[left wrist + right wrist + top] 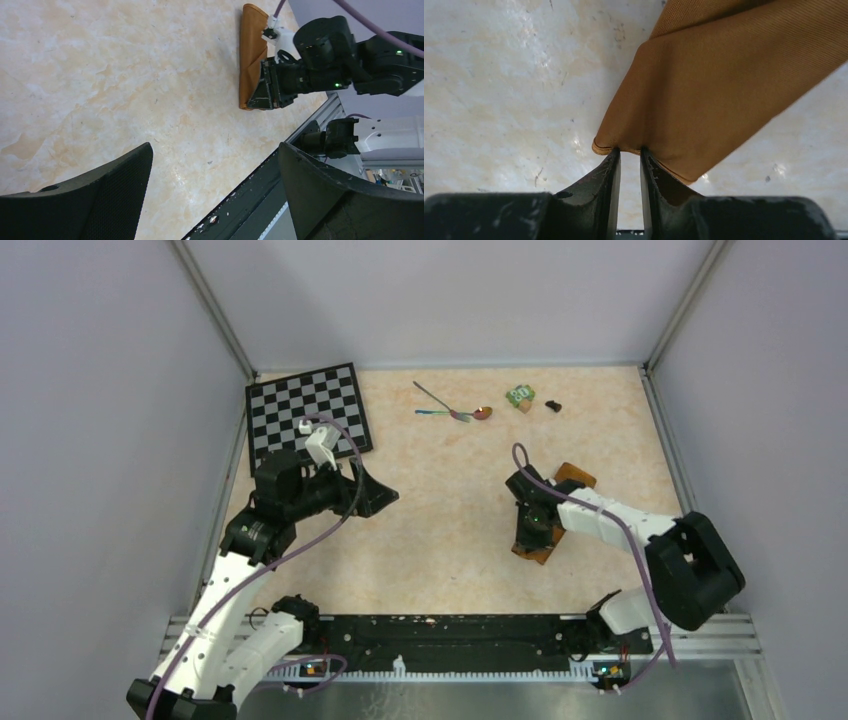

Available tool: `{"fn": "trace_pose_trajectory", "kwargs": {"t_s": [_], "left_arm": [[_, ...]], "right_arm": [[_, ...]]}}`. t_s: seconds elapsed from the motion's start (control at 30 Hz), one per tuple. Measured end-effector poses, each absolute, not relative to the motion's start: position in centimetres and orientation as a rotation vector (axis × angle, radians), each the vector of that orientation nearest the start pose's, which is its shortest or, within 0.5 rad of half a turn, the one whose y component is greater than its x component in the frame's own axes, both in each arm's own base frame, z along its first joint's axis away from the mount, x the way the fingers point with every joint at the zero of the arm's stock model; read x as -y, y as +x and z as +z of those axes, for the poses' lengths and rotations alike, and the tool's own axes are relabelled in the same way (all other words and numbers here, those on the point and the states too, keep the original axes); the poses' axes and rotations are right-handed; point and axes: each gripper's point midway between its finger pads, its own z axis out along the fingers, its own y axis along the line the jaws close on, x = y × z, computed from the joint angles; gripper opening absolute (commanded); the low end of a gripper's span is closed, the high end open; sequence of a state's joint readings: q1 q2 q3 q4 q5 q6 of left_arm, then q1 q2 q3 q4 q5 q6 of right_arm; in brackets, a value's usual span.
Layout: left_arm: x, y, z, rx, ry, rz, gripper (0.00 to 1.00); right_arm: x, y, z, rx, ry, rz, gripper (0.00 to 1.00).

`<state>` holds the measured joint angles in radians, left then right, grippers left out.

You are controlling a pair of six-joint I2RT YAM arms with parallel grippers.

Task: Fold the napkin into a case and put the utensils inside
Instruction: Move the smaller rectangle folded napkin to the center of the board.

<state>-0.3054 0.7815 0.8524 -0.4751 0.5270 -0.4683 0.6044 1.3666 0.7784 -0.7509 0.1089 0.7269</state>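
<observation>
The napkin [577,476] lies folded into a narrow orange-brown strip right of centre, mostly hidden under my right arm; it shows as a long strip [251,50] in the left wrist view. My right gripper [630,151] points down at its near end [724,85]. Its jaws stand a narrow gap apart, tips touching the hem, which shows between them with table below it. My left gripper [385,497] hovers wide open left of centre, nothing between its fingers [215,147]. The utensils lie crossed at the back: a spoon [470,414] and a second thin piece [432,395].
A black-and-white chessboard [308,415] lies at the back left, beside my left arm. A small green block [519,395] and a small black object [553,406] sit right of the utensils. Grey walls close in three sides; a black rail [450,635] runs along the near edge.
</observation>
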Motion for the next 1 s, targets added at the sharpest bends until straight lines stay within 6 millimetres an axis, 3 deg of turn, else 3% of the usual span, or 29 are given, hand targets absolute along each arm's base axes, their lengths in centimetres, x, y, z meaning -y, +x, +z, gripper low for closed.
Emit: {"fn": "trace_pose_trajectory", "kwargs": {"t_s": [0.1,0.23,0.33,0.5,0.57,0.73,0.87,1.0], "left_arm": [[17.7,21.3,25.7,-2.053,0.194,-1.012,0.99],[17.7,21.3,25.6,-2.061,0.192,-1.011,0.99],[17.6,21.2,25.4,-2.07,0.189,-1.01,0.99],[17.7,21.2,25.4,-2.069,0.188,-1.014,0.99],[17.8,21.2,25.5,-2.068,0.191,-1.024,0.99],[17.9,21.3,25.3,-2.075,0.191,-1.032,0.99],[17.9,21.3,25.3,-2.078,0.191,-1.031,0.99],[17.8,21.1,25.2,-2.085,0.187,-1.025,0.99]], "right_arm": [[-14.9,19.2,1.5,-2.903,0.198,0.109,0.21],[-16.3,21.1,1.7,-2.86,0.221,0.207,0.21],[-16.3,21.5,1.8,-2.844,0.231,0.222,0.28],[-14.8,21.3,3.3,-2.797,0.248,0.222,0.42],[-14.3,21.5,4.1,-2.768,0.265,0.231,0.43],[-13.3,22.0,4.0,-2.759,0.294,0.202,0.34],[-12.1,22.7,2.4,-2.777,0.354,0.144,0.33],[-10.5,24.3,2.1,-2.752,0.442,0.141,0.33]]}}
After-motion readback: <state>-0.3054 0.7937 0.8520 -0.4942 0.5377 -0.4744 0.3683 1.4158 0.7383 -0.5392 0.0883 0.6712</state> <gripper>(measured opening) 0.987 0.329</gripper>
